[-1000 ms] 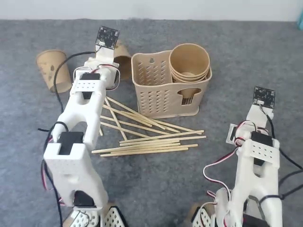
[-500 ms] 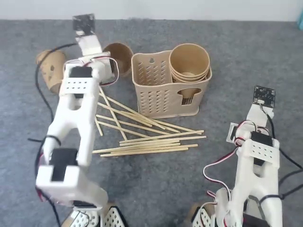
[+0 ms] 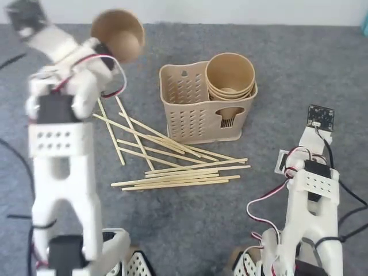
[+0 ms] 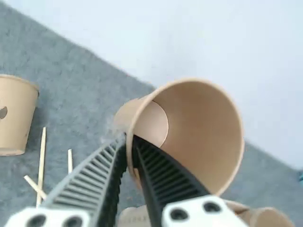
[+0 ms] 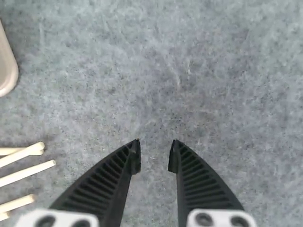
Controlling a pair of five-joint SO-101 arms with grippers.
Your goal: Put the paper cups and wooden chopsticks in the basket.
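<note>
My left gripper point(image 3: 107, 48) is raised at the back left, shut on the rim of a brown paper cup point(image 3: 119, 33) tilted with its mouth toward the camera. In the left wrist view the cup point(image 4: 189, 132) hangs in the air with its wall pinched by the gripper point(image 4: 129, 142). Another paper cup point(image 4: 14, 113) lies on its side on the carpet below. The beige basket point(image 3: 187, 112) holds a stack of cups point(image 3: 230, 75). Several wooden chopsticks point(image 3: 172, 167) lie scattered in front of it. My right gripper point(image 5: 154, 156) is open over bare carpet, nothing between its fingers.
Grey carpet covers the table. The right arm point(image 3: 313, 184) stands at the front right, well apart from the basket. Chopstick ends point(image 5: 23, 163) lie near the right gripper. A pale wall runs along the back edge.
The left arm has lifted the paper cup off the carpet beside the basket and swung it up and to the back left. The right arm has not moved.
</note>
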